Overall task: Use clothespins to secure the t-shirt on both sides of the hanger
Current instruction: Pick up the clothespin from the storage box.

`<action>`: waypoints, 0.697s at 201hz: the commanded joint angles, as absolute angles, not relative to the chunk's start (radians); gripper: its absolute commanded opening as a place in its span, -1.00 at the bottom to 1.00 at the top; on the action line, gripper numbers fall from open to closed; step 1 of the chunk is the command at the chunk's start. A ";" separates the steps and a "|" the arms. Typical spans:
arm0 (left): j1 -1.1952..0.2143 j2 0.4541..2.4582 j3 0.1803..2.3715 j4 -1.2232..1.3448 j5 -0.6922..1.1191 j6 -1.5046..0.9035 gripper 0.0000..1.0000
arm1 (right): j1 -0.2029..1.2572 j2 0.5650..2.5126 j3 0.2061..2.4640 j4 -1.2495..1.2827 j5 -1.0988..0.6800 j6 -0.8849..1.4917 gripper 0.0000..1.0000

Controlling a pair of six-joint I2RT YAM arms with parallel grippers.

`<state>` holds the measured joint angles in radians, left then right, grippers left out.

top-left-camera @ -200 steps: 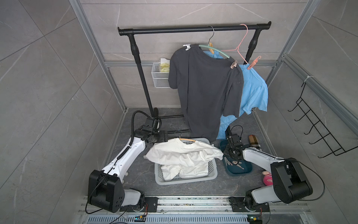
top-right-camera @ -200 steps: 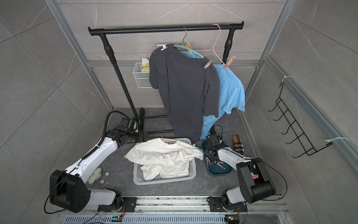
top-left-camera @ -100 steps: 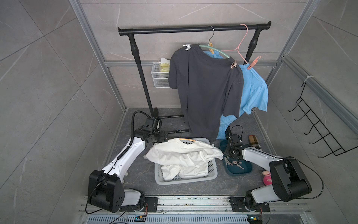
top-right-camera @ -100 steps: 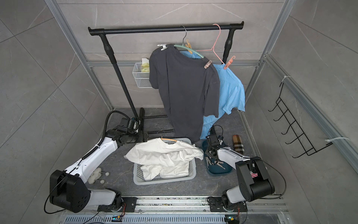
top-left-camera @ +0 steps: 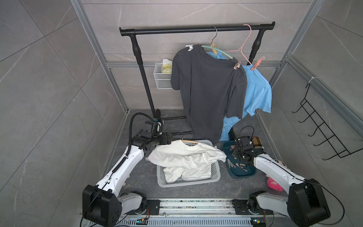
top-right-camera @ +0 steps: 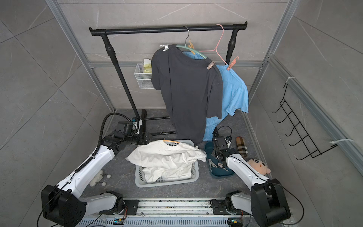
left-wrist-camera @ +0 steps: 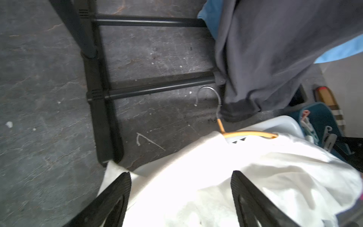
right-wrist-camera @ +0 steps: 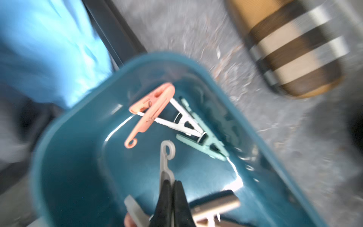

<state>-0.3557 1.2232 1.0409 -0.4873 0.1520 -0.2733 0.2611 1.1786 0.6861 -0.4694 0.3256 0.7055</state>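
**Right gripper** (right-wrist-camera: 171, 181): clenched. In the right wrist view the two black fingertips press together at the lower centre of the frame. The tail of a pale clothespin (right-wrist-camera: 167, 157) is pinched between them, and its ring end points up the frame, clear of the other clips. The view is smeared, so I cannot tell how deep the grip sits.

**Tray contents:** in the same view a teal tray (right-wrist-camera: 64, 157) fills the middle.
- Upper centre: a pink clothespin (right-wrist-camera: 151, 112) lies across a white clothespin (right-wrist-camera: 180, 121).
- The white one touches a mint clothespin (right-wrist-camera: 204, 141) to its right.
- More clips sit at the bottom edge, too blurred to sort.

**Left gripper** (left-wrist-camera: 180, 176): released. Its fingers (left-wrist-camera: 117, 196) are spread wide at the bottom of the left wrist frame. The white t-shirt (left-wrist-camera: 216, 176) lies under the gap, and nothing is gripped.

**Top views, lower centre:**
- The white t-shirt is draped over a grey basket (top-left-camera: 215, 175).
- An orange hanger (top-left-camera: 189, 141) shows at its neck.
- The tray sits just right of the basket, with the right arm reaching down into it.

**Top views, upper centre:**
- A dark t-shirt (top-left-camera: 208, 88) hangs from a black rack (top-left-camera: 196, 30).
- A white clothespin (top-left-camera: 189, 47) sits on its left shoulder in frame and a tan clothespin (top-left-camera: 237, 65) on its right.
- A blue shirt (top-left-camera: 257, 92) hangs behind it, to the right.
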 commanded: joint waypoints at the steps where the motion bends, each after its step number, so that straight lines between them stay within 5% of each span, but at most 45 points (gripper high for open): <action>1: -0.396 1.186 1.026 -0.409 0.258 -0.228 0.60 | 0.261 1.075 0.725 -0.558 0.313 0.676 -1.00; 48: -0.513 1.134 0.953 -0.251 0.427 -0.210 0.53 | 0.390 0.962 0.830 -0.543 0.205 0.687 -1.00; 93: -0.694 1.118 0.860 -0.112 0.408 -0.151 0.54 | 0.702 0.979 0.932 -0.357 0.292 0.732 -1.00; 140: -0.720 1.091 0.770 0.107 0.346 -0.250 0.49 | 0.921 1.090 0.993 -0.136 0.392 0.688 -1.00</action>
<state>-0.7189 1.1278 0.7849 -0.0822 0.3702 -0.2081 0.8360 1.0321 0.9501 -0.2867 0.3069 0.7101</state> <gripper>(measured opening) 0.756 0.051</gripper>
